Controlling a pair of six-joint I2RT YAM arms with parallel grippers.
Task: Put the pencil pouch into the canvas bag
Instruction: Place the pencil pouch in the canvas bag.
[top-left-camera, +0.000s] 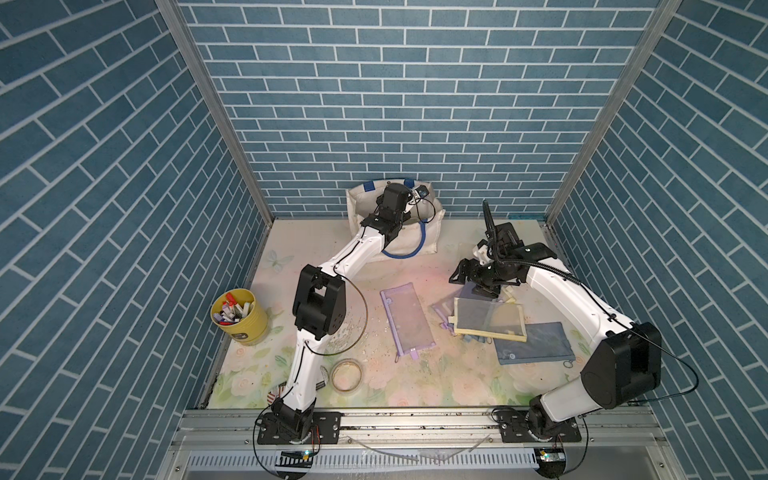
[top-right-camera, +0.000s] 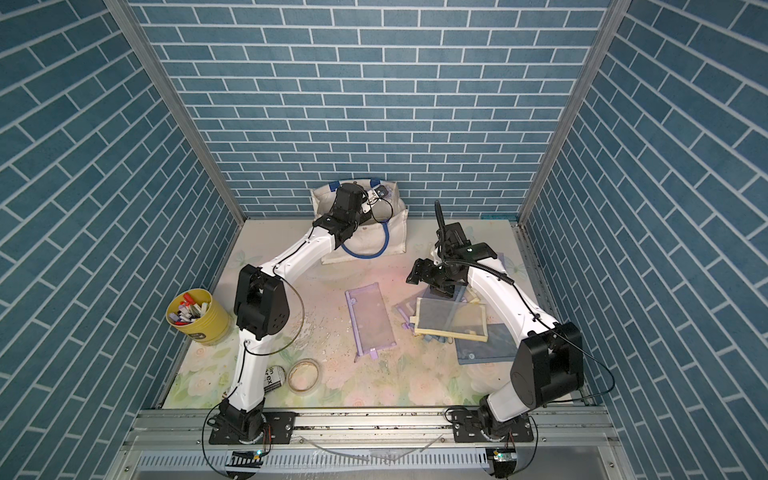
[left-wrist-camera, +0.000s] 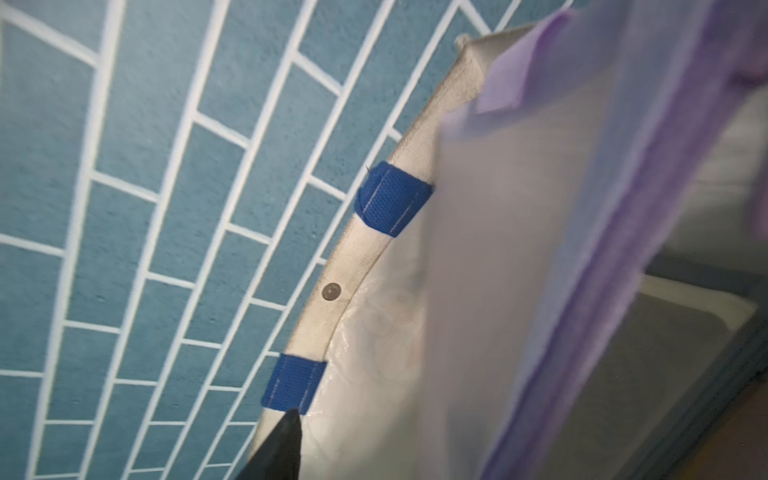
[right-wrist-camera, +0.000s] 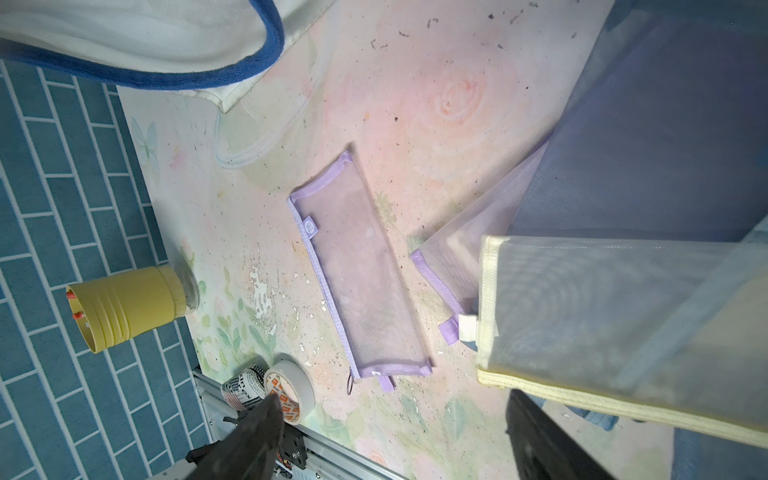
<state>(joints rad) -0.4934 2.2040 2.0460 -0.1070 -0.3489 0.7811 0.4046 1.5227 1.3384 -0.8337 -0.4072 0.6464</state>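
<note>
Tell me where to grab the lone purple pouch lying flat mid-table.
Pinch the zipper hem of the purple pouch, the long edge facing the yellow cup, coming straight down. It lies flat and limp, so likely only that thick edge gives the jaws something firm, and it is apart from the other pouches.

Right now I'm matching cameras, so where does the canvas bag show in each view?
Both top views: canvas bag at the back wall, centre.
Left wrist: its rim with the snap button, against the back wall.
Right wrist: one corner, at the frame's edge.
Shared landmark: the bag's blue handles.
</note>
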